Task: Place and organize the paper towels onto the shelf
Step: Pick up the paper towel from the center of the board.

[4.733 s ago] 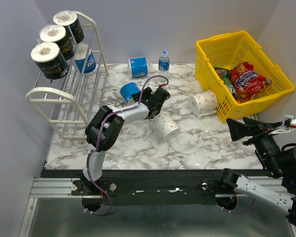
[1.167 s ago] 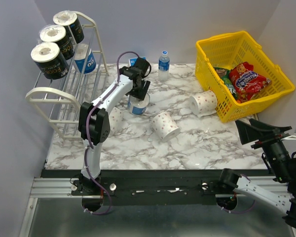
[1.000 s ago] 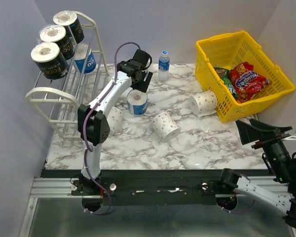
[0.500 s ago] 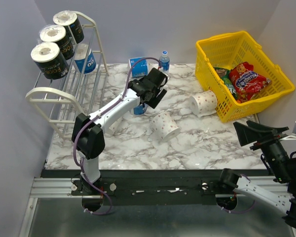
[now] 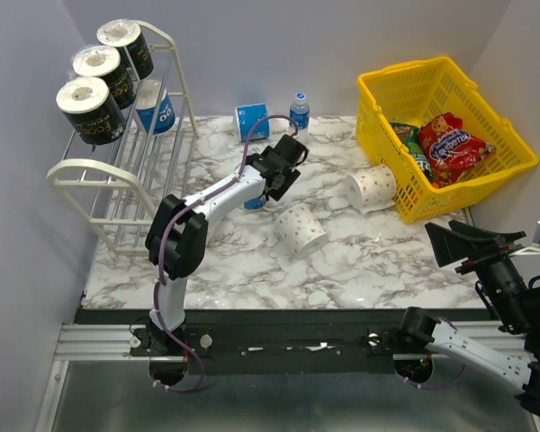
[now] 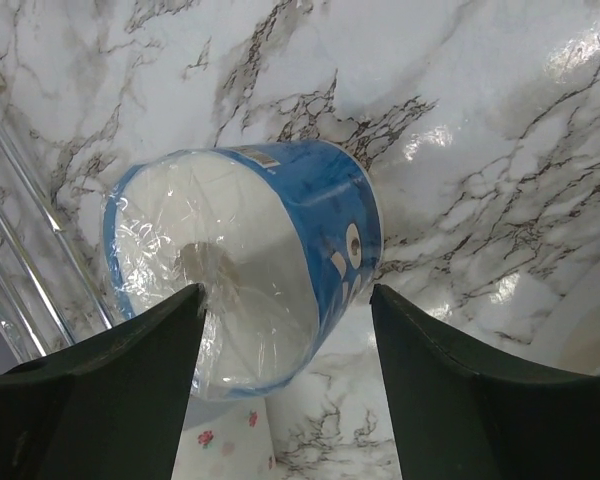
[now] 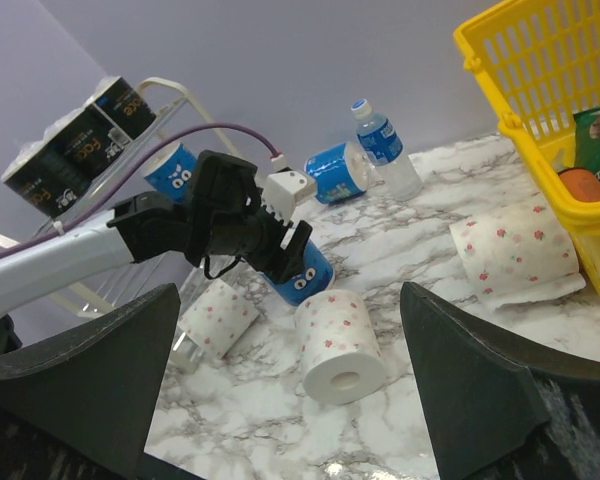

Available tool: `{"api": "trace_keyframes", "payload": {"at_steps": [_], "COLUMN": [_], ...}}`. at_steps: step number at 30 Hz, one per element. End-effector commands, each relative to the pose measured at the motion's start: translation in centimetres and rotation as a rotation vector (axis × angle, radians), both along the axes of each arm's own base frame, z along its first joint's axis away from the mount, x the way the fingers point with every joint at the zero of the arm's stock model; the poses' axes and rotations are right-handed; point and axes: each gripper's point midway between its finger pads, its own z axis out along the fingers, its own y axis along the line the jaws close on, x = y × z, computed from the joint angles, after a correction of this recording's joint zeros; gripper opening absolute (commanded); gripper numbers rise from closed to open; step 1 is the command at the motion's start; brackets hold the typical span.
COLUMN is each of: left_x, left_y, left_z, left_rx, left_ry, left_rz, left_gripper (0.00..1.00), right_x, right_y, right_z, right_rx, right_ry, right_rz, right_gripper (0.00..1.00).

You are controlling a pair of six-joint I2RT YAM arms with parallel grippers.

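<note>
left wrist view is showing the left gripper [image 6: 285, 292] straddling a blue-wrapped cylindrical paper towel roll [image 6: 270, 240] that is standing on the white marble table [image 6: 460, 120]. its two dark fingers [image 6: 110, 370] are sitting spread along the roll's sides, and whether they are pressing it cannot be told. just below the fingertips a white red-dotted roll [image 6: 215, 440] is peeking out. beyond the left finger, thin white bars of the metal shelf [image 6: 40, 210] are slanting past. the right gripper [image 7: 290, 300] is hovering well apart, fingers gaping wide around nothing.
</note>
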Motion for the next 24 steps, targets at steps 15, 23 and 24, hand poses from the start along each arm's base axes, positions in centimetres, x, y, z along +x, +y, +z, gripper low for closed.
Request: {"api": "trace_keyframes", "payload": {"at_steps": [15, 23, 24], "left_x": [1.8, 1.7, 1.7], "left_y": [2.6, 5.1, 5.6], "left_z": [-2.3, 3.9, 4.8], "left_rx": [0.101, 0.168, 0.19], "left_ry": [-0.036, -0.131, -0.153], "left_rz": [0.121, 0.196, 0.215], "left_gripper": [0.48, 0.42, 0.42], "right_x": [-0.1, 0.0, 0.0], "right_y": [-1.0, -0.4, -0.4], "right_z": [-0.4, -0.1, 0.0], "right_rx": [-0.007, -0.01, -0.012], "right_ry": [-0.003, -0.001, -0.001], "right_rz": [-0.029, -0.01, -0.007], "right_gripper": [1.0, 1.0, 1.0]}}
